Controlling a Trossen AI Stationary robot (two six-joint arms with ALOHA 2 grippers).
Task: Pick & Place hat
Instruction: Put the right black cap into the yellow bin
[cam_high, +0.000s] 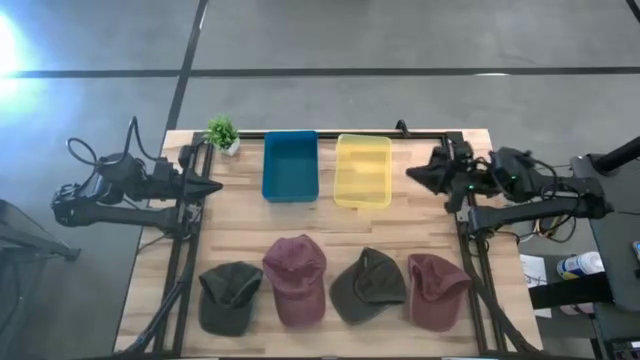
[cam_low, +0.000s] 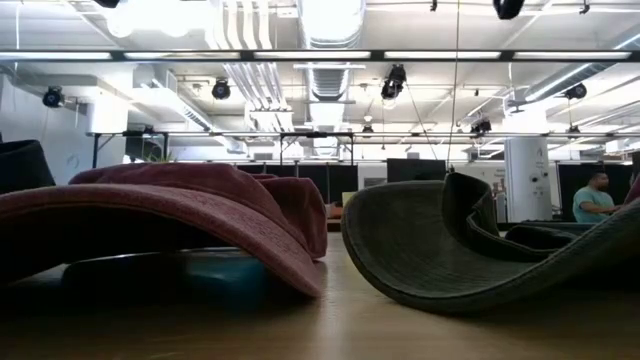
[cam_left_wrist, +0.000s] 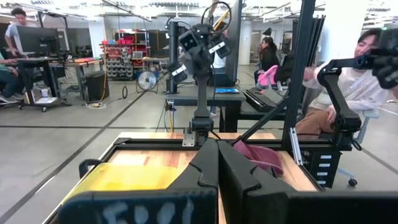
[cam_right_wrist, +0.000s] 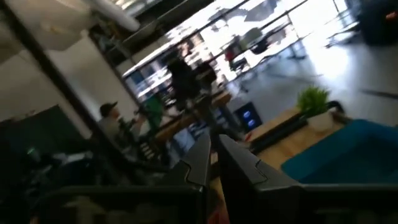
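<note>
Four caps lie in a row along the table's near edge in the high view: a dark green cap (cam_high: 230, 296), a maroon cap (cam_high: 296, 278), an olive cap (cam_high: 368, 286) and a second maroon cap (cam_high: 437, 290). Each rests on its crown and brim. The low view shows a maroon cap (cam_low: 160, 215) and the olive cap (cam_low: 470, 245) close up. My left gripper (cam_high: 217, 187) (cam_left_wrist: 217, 146) hovers shut at the table's left side. My right gripper (cam_high: 409, 174) (cam_right_wrist: 213, 140) hovers shut right of the yellow bin. Neither is near a cap.
A blue bin (cam_high: 290, 165) and a yellow bin (cam_high: 363, 170) sit side by side at the table's far middle. A small potted plant (cam_high: 222, 132) stands at the far left corner. Bare wood lies between bins and caps. People sit in the room beyond.
</note>
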